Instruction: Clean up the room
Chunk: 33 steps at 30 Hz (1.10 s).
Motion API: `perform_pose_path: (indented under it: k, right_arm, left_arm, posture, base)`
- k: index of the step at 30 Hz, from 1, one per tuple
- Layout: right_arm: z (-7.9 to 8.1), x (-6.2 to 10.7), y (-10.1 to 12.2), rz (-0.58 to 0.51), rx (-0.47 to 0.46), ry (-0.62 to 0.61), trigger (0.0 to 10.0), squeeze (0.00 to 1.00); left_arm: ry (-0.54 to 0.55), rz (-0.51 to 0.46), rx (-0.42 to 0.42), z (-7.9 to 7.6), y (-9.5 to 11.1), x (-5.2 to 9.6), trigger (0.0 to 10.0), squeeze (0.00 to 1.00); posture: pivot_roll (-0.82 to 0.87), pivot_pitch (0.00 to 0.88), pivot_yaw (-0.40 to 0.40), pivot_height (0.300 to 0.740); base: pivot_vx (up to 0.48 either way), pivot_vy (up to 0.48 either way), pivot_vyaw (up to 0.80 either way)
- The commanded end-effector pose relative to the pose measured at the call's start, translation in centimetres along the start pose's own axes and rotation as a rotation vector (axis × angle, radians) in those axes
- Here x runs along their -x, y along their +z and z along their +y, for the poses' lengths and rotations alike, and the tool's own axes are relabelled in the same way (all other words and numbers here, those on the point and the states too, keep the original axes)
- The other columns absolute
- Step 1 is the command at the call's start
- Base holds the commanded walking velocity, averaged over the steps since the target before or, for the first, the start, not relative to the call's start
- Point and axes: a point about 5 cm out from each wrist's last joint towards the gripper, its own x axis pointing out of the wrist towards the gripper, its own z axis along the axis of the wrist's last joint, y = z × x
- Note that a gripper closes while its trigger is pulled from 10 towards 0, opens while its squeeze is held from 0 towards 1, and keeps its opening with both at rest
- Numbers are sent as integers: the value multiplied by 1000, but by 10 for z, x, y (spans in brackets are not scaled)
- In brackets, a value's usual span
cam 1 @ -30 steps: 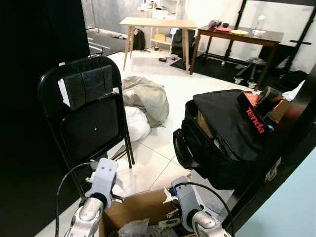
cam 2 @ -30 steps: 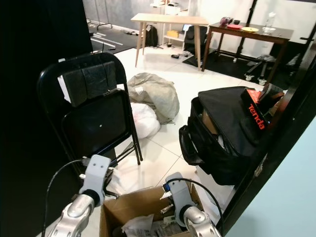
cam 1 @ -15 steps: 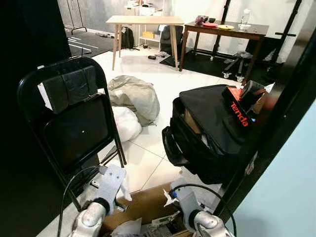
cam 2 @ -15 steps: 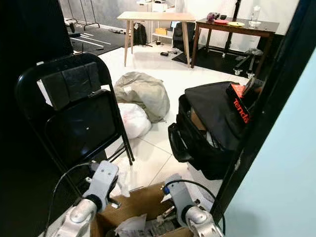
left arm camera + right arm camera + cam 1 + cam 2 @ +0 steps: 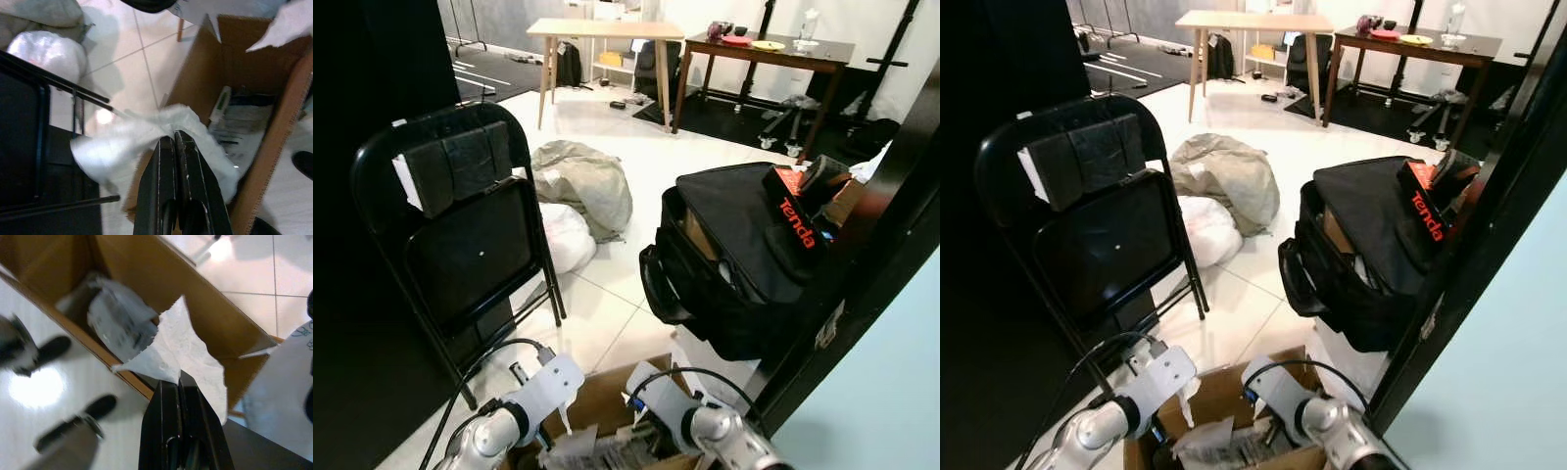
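Since half a second ago both wrists have tipped inward over the open brown cardboard box point(image 5: 1224, 397); the head has panned slightly too. Note: each arm carries scrap for that box. The crumpled white tissue point(image 5: 146, 142) sits pinched at the tips of the left gripper point(image 5: 174, 139), jaws closed on it, draped across the box's rim. The torn white paper sheet point(image 5: 183, 355) fans from the right gripper point(image 5: 177, 382), likewise clamped, above the box interior. Black folding metal chair point(image 5: 460, 225) at your 11 o'clock, black fabric duffel bag point(image 5: 744, 264) at 1.
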Motion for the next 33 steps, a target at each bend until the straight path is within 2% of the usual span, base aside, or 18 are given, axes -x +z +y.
perform_pose_path:
  k: [1, 2, 4, 5, 7, 10, 12, 15, 23, 27, 33]
  right_arm:
    - [1, 1, -8, 40, 48, 15, 10000, 0]
    - [-3, 2, -8, 41, 53, 7, 10000, 0]
    - [-6, 2, -7, 38, 55, 3, 10000, 0]
    - [-10, 2, -4, 28, 65, -2, 10000, 0]
    - [-12, 2, -2, 22, 77, -2, 10000, 0]
    - [-15, 1, 4, 0, 108, 6, 10000, 0]
    - [-16, 1, 6, -8, 123, 9, 10000, 0]
    - [-17, 0, 9, -22, 140, -1, 10000, 0]
    - [-18, -4, 20, -64, 138, -40, 10000, 0]
    - [-9, -8, 21, -71, 191, -21, 10000, 0]
    - [-8, -8, 20, -64, 212, -30, 10000, 0]
  left_arm:
    - [-24, 31, -21, -4, -9, 3, 10000, 0]
    - [-19, 33, -15, -5, -9, 3, 10000, 0]
    - [-17, 33, -12, -6, -10, 3, 10000, 0]
    - [-8, 29, -18, -8, -11, 2, 10000, 0]
    - [-3, 23, -25, -9, -11, 2, 10000, 0]
    - [11, 15, -28, -8, -10, -1, 10000, 0]
    - [17, 18, -26, -7, -10, -3, 10000, 0]
    - [32, 28, -6, -6, -11, -5, 10000, 0]
    - [63, 28, -42, -3, -11, -11, 10000, 0]
    - [63, 23, -70, -9, -13, -13, 10000, 0]
    - [61, 24, -72, -12, -15, -13, 10000, 0]
  posture:
    - [-27, 174, -74, 740]
    - [-40, 220, -87, 740]
    - [-43, 240, -92, 740]
    - [-50, 280, -106, 740]
    - [-50, 290, -109, 740]
    - [-55, 361, -125, 740]
    - [-57, 376, -126, 740]
    - [-57, 391, -124, 740]
    - [-55, 401, -119, 740]
    - [-57, 405, -118, 740]
    - [-61, 410, -118, 740]
  base:
    - [0, 0, 0]
    - [0, 0, 0]
    - [0, 0, 0]
    - [0, 0, 0]
    - [0, 0, 0]
    - [0, 0, 0]
    - [0, 0, 0]
    - [0, 0, 0]
    - [0, 0, 0]
    - [0, 0, 0]
    - [0, 0, 0]
